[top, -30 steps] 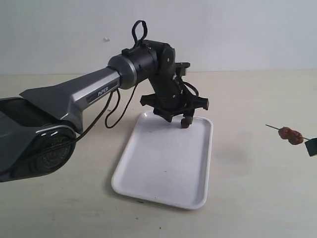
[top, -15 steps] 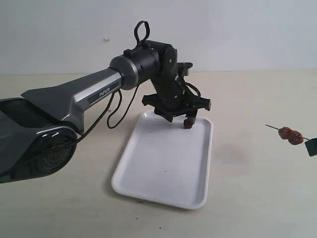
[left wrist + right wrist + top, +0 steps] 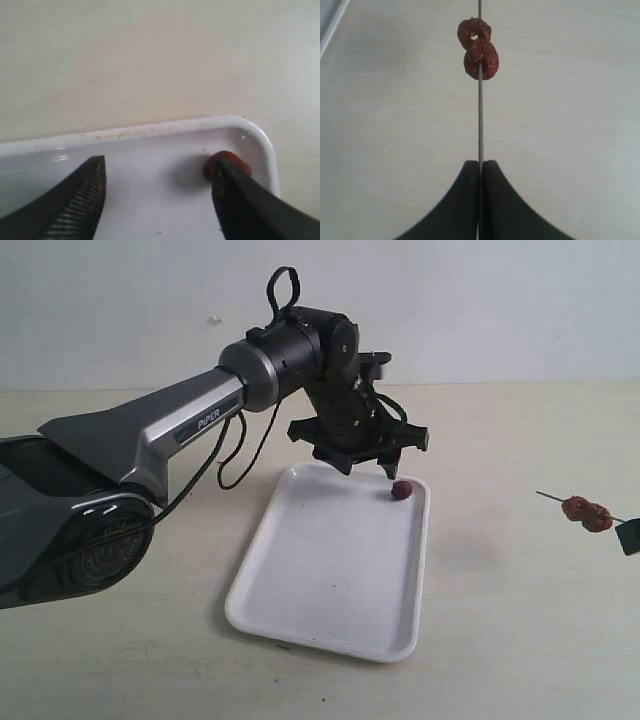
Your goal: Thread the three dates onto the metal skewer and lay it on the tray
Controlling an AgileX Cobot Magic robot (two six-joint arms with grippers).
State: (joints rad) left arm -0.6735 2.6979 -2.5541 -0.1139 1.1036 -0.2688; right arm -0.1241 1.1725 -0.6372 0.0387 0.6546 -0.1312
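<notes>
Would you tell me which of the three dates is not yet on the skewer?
The loose date lying in the far right corner of the tray, by the open left fingers; the other two dates sit threaded on the metal skewer.

Left arm (image 3: 150, 435): silver-grey shell, printed "PiPER" lettering (image 3: 207, 423), black round wrist housings. Black cable (image 3: 283, 295) loops above wrist, more slack below. Left claw (image 3: 157, 172) black, ribbed finger pads (image 3: 80, 210). Right claw (image 3: 480, 165) black, tapered.
</notes>
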